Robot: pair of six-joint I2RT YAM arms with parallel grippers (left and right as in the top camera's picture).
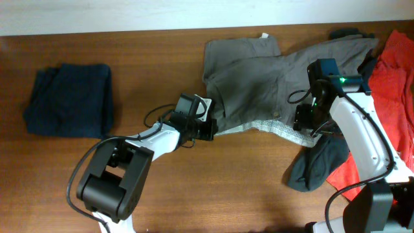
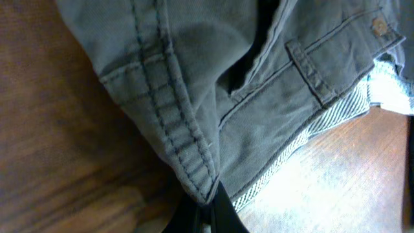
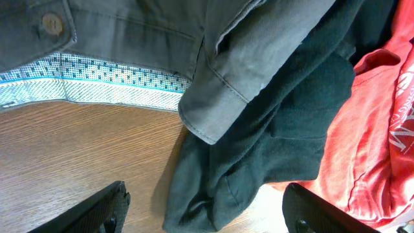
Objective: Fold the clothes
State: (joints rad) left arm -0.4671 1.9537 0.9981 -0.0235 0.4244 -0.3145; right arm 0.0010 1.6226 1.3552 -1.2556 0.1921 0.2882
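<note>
The grey-khaki trousers lie spread at the middle back of the table, their patterned inner waistband turned out along the near edge. My left gripper is shut on a stitched edge of the trousers at their left near corner. My right gripper is open, hovering over the trousers' right end and a black garment. The black piece lies under the trousers' right side. A red garment lies at the far right; it also shows in the right wrist view.
A folded dark navy garment lies at the left of the wooden table. The back edge of the table meets a white wall.
</note>
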